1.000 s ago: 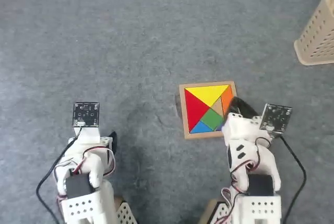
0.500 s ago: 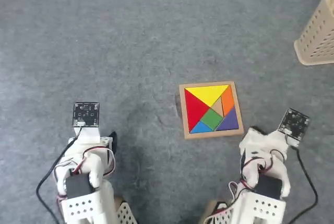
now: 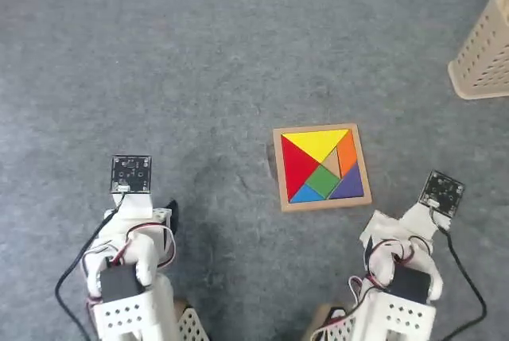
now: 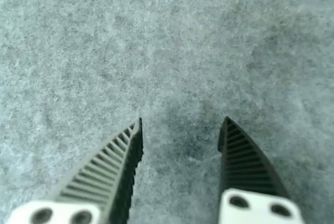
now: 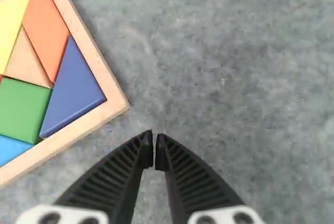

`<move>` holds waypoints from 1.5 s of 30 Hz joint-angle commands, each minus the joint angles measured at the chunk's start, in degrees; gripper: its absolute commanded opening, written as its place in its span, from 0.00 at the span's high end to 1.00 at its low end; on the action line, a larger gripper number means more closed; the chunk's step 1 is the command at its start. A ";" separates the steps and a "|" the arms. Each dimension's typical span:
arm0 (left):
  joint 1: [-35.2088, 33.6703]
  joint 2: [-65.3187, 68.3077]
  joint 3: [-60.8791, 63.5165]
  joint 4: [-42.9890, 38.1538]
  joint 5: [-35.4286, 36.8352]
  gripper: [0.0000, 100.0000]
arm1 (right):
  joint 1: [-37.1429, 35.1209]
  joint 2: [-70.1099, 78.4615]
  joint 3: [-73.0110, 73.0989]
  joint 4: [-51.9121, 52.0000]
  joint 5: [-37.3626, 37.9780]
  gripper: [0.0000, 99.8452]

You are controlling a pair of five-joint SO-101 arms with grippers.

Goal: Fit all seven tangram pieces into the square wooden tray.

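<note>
Grey carpet (image 3: 199,71) covers the table. Square wooden tray (image 3: 321,128) sits right of centre, edges approx square to the table w/ a slight twist; no long axis. All 7 pieces look seated, e.g. yellow triangle (image 3: 316,144), green square (image 3: 323,180), so task prob. done. Right gripper (image 5: 154,140), tips pressed together & empty, is nearer: tray corner lies just fwd-left of it. Left gripper (image 4: 182,125), spread, is well apart.
</note>
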 commanded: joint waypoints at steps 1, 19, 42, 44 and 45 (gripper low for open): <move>-0.26 -0.97 -0.22 0.35 0.44 0.77 | 0.57 0.75 1.23 0.57 0.44 0.99; -0.26 -0.97 -0.22 0.35 0.44 0.77 | 0.31 -2.33 1.14 4.09 0.70 0.99; -0.26 -0.97 -0.22 0.35 0.44 0.77 | -8.40 -2.15 1.14 4.00 0.70 0.99; -0.26 -0.97 -0.22 0.35 0.44 0.77 | -8.13 -2.15 1.14 4.00 0.70 0.99; -0.26 -0.97 -0.22 0.35 0.44 0.77 | -8.13 -2.15 1.14 4.00 0.70 0.99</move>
